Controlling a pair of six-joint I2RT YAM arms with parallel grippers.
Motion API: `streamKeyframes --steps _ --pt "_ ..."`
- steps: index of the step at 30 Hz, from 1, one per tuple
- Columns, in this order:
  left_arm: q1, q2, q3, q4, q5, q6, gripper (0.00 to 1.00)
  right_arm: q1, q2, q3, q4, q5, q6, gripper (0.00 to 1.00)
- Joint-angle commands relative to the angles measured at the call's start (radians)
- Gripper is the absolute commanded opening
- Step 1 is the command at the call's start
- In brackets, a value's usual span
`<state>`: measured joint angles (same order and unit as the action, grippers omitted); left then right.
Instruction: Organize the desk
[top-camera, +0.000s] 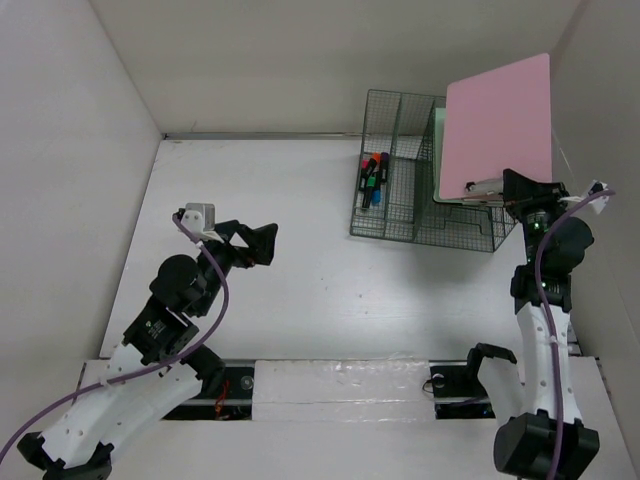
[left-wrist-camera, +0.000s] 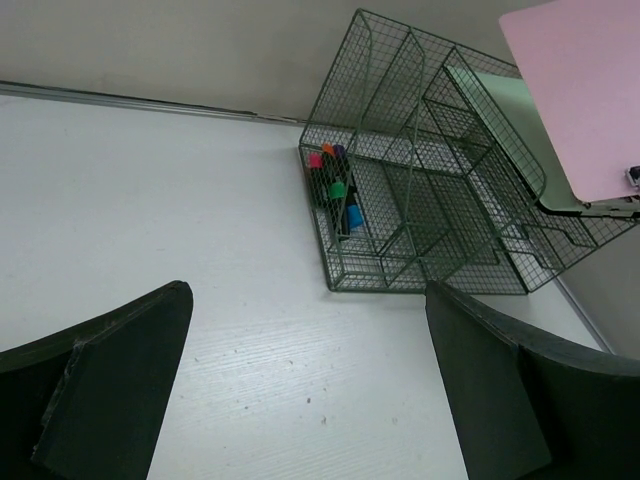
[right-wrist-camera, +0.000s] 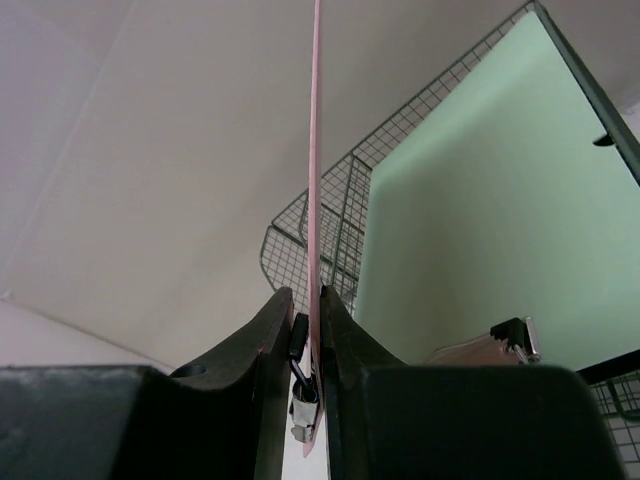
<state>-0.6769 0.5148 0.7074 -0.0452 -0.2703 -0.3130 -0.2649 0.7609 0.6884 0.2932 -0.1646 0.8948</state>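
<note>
The white desk (top-camera: 300, 300) lies under both arms and also shows in the left wrist view (left-wrist-camera: 150, 200). My right gripper (top-camera: 515, 190) is shut on the clip end of a pink clipboard (top-camera: 500, 125) and holds it upright over the right part of the green wire-mesh organizer (top-camera: 400, 200). In the right wrist view the board (right-wrist-camera: 316, 150) shows edge-on between my fingers (right-wrist-camera: 345, 340). My left gripper (top-camera: 262, 240) is open and empty, above bare desk left of the organizer (left-wrist-camera: 420, 200).
Several coloured markers (top-camera: 373, 175) lie in the organizer's left compartment (left-wrist-camera: 335, 185). A pale green board (right-wrist-camera: 480, 220) stands in a slot behind the pink one. White walls close in the left, back and right sides.
</note>
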Motion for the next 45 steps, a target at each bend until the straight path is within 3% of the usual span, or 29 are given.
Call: streamKeyframes --steps 1,11,22,38,42,44,45 --pt "0.002 -0.007 0.037 0.033 0.022 0.011 0.99 -0.017 -0.011 0.002 0.052 -0.090 0.018 0.00" --pt "0.002 0.005 0.035 0.039 0.026 0.015 0.99 -0.125 0.008 -0.009 0.014 -0.205 0.000 0.00" --pt "0.002 0.033 0.043 0.034 0.039 0.017 0.99 -0.172 0.123 -0.016 0.096 -0.303 0.029 0.00" --pt "0.002 0.053 0.044 0.034 0.043 0.022 0.99 -0.154 0.193 0.030 0.032 -0.196 0.001 0.00" --pt "0.002 0.057 0.046 0.036 0.049 0.022 0.99 -0.154 0.189 0.017 0.027 -0.170 -0.013 0.16" --pt "0.002 0.060 0.046 0.036 0.049 0.023 0.99 -0.154 0.172 0.017 0.023 -0.136 -0.013 0.14" --pt "0.002 0.065 0.047 0.033 0.054 0.023 0.99 -0.154 0.167 0.019 0.023 -0.125 -0.011 0.06"
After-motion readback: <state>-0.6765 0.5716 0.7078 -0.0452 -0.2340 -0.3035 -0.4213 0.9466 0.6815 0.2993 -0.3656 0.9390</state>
